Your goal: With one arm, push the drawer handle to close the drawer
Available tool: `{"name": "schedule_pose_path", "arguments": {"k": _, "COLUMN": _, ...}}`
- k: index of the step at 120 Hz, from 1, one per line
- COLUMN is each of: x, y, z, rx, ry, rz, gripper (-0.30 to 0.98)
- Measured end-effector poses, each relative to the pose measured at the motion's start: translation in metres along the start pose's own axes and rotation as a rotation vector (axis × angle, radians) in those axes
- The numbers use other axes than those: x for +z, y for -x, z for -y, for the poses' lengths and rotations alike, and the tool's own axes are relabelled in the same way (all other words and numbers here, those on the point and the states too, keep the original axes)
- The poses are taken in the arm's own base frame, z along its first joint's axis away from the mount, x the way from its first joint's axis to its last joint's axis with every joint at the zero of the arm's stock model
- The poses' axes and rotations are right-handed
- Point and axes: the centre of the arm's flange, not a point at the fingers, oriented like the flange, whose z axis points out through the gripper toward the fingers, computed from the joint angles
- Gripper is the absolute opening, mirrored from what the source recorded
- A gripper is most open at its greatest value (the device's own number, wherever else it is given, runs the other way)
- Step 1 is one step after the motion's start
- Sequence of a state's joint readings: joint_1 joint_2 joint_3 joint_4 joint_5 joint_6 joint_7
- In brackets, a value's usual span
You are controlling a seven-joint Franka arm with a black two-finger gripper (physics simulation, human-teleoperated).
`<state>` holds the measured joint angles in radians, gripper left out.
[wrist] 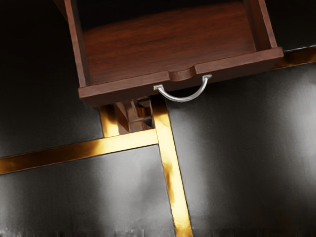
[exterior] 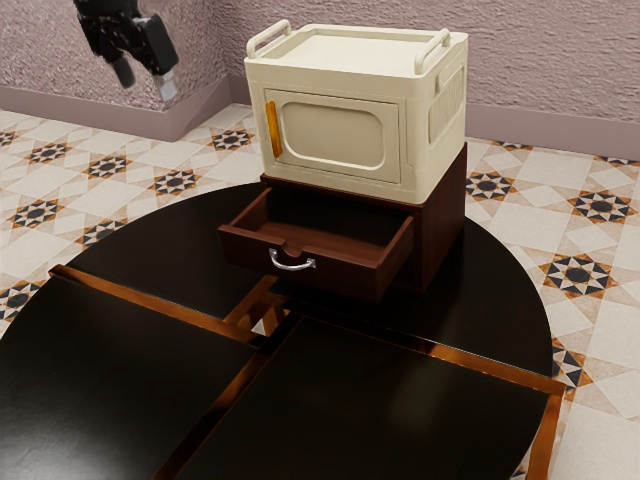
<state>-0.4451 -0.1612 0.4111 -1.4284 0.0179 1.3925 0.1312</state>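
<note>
The hand (exterior: pixel 146 80) is held up high, toward the exterior view's upper left, and its fingers (exterior: pixel 167 88) are spread apart, with nothing pinched between them. The silver handle (exterior: pixel 292 267) is found much lower down and toward the exterior view's right, so hand and handle are well apart. The drawer (exterior: pixel 345 270) is pulled out from the brown cabinet (exterior: pixel 440 235), which is set near the far edge of the round bench (exterior: pixel 500 290). By this, the handle is brought out toward the middle of the bench. A white box (exterior: pixel 340 150) is carried on top of the cabinet.

The long way of the handle is laid side to side along the drawer's front, and its curve is bowed outward, away from the cabinet. So the push should be aimed across that long way, straight back toward the bench's far edge. First the hand must be brought down in front of the handle. If the push is put on one end, or is slanted, the drawer may be made to stick.
</note>
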Motion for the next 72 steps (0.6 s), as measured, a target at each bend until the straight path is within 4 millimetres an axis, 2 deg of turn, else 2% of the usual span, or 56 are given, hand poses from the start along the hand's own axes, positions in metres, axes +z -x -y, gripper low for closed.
{"name": "schedule_pose_path", "arguments": {"k": 3, "x": 0.008, "y": 0.022, "z": 0.029, "rx": -0.047, "ry": 0.011, "rz": 0.014, "gripper": 0.66}}
{"name": "schedule_pose_path", "arguments": {"k": 6, "x": 0.018, "y": 0.044, "z": 0.048, "rx": -0.076, "ry": 0.024, "rz": 0.023, "gripper": 0.66}}
{"name": "schedule_pose_path", "arguments": {"k": 15, "x": 0.058, "y": 0.108, "z": 0.075, "rx": -0.135, "ry": 0.045, "rz": 0.036, "gripper": 0.66}}
{"name": "schedule_pose_path", "arguments": {"k": 22, "x": 0.090, "y": 0.147, "z": 0.075, "rx": -0.153, "ry": 0.048, "rz": 0.038, "gripper": 0.66}}
{"name": "schedule_pose_path", "arguments": {"k": 36, "x": 0.167, "y": 0.196, "z": 0.052, "rx": -0.137, "ry": 0.059, "rz": 0.094, "gripper": 0.66}}
{"name": "schedule_pose_path", "arguments": {"k": 43, "x": 0.184, "y": 0.210, "z": 0.038, "rx": -0.133, "ry": 0.037, "rz": 0.100, "gripper": 0.67}}
{"name": "schedule_pose_path", "arguments": {"k": 53, "x": 0.208, "y": 0.203, "z": 0.031, "rx": -0.128, "ry": 0.040, "rz": 0.123, "gripper": 0.67}}
{"name": "schedule_pose_path", "arguments": {"k": 72, "x": 0.215, "y": 0.197, "z": 0.029, "rx": -0.132, "ry": 0.042, "rz": 0.094, "gripper": 0.67}}
